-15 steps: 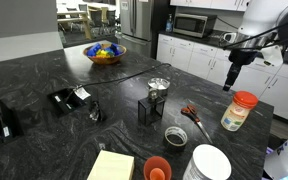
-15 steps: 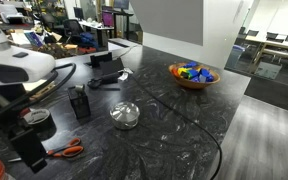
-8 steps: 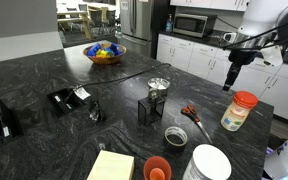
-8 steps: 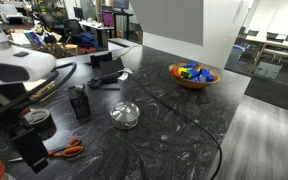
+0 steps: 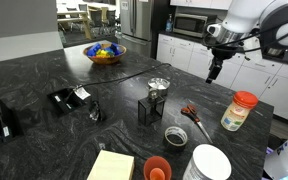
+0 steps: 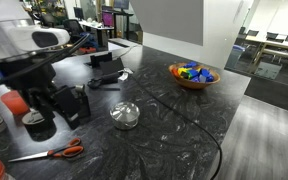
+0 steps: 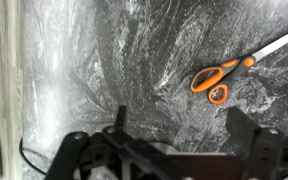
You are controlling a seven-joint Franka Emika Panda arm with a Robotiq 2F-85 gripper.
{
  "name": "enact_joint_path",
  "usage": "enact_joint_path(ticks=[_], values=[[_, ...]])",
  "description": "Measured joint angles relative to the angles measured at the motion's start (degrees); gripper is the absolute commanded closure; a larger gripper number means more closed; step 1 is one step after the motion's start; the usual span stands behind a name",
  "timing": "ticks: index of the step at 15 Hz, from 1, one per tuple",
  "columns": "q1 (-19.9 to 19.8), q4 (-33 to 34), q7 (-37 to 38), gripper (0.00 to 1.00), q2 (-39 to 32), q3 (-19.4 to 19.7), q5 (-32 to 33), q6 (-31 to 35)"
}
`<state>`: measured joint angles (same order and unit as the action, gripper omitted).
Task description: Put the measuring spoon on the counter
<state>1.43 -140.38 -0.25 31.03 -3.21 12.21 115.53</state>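
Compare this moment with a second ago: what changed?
The arm swung over the counter, carrying the pincer toward the picture's left in an exterior view. Open, it took hold of nothing. The scissors, bowl and jar stayed put.

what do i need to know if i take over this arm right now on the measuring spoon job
Gripper: open, empty, raised above the counter near the scissors.
Measuring spoon: not clearly identifiable; the small metal piece by the black holder might be it.
Done: nothing yet.
Left: locate spoon, grasp, set on bare counter.
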Motion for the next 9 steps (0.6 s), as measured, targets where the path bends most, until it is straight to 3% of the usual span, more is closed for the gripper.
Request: enact_joint_path(ticks=[5,9], values=[[2.3,8.5,-7.3,0.00,-10.3,-0.1,0.0,5.8],[2.4,9.7,-8.5,0.00,-11.7,0.0,0.0,5.8]])
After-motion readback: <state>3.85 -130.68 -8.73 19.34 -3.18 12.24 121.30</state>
